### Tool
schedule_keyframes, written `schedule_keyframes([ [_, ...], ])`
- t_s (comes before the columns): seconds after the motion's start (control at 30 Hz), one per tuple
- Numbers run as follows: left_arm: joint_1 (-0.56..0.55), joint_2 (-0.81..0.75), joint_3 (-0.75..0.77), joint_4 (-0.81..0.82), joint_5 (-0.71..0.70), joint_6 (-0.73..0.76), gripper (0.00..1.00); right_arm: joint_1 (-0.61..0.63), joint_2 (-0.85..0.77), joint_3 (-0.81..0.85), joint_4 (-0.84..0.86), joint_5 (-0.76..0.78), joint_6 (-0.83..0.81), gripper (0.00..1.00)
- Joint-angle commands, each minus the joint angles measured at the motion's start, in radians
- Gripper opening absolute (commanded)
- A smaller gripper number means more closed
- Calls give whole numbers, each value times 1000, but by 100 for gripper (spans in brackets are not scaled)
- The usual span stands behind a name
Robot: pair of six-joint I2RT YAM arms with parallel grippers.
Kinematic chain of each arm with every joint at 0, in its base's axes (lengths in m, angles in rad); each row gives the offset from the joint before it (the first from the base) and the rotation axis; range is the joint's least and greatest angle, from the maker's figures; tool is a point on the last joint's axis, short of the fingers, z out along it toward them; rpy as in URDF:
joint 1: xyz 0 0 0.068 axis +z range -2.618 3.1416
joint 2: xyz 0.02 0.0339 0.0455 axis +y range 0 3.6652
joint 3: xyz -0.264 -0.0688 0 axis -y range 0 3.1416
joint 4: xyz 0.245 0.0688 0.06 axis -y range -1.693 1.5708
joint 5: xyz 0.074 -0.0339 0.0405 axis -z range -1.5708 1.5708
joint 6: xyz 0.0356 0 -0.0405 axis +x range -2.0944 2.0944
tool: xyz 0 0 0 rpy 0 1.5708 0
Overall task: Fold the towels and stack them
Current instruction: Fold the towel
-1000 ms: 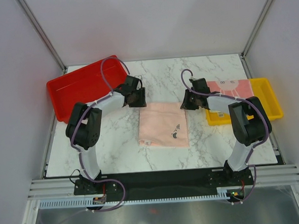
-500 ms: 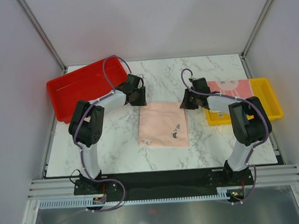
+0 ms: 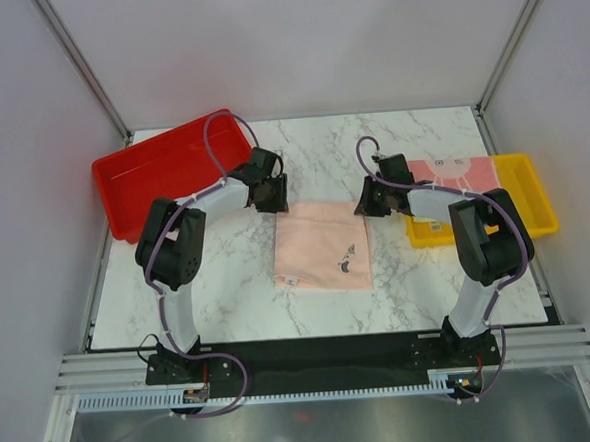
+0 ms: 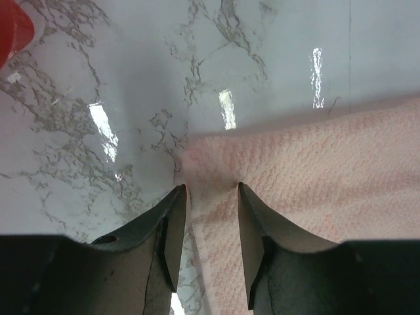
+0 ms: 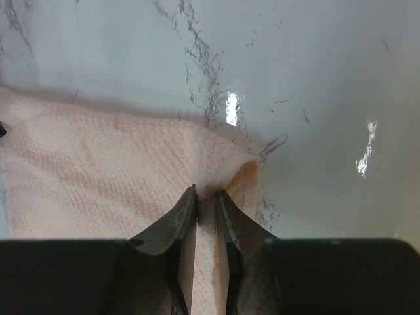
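Top view: you see the peach-pink towel [image 3: 322,246] flat at mid-table, between the red tray [image 3: 162,174] and the yellow tray [image 3: 537,221]. The left gripper [image 3: 271,197] and right gripper [image 3: 366,205] sit at its far corners.
Left wrist: your jaws stand apart, straddling one corner.
Right wrist: your jaws pinch a raised fold at the other corner.
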Motion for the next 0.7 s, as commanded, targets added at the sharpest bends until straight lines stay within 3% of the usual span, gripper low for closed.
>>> schedule_keyframes([
  [0.0,4,-11,10,-20,-17,26,45,-5,0,38,29,-17,-13,25],
  [0.27,4,26,45,43,45,23,36,-4,0,35,35,-17,-27,22],
  [0.3,4,36,51,45,48,21,21,-5,2,35,39,-22,-30,18],
  [0.33,4,43,59,42,54,21,14,-5,2,37,45,-23,-35,14],
  [0.37,4,44,65,40,57,23,9,-5,2,41,50,-26,-47,3],
  [0.4,4,41,64,42,63,21,4,-5,-1,43,53,-29,-53,0],
  [0.5,4,-17,42,25,68,21,2,-5,-72,23,53,-3,-59,0],
  [0.67,4,-329,-65,28,41,9,2,-5,-406,-71,-4,32,-49,0],
])
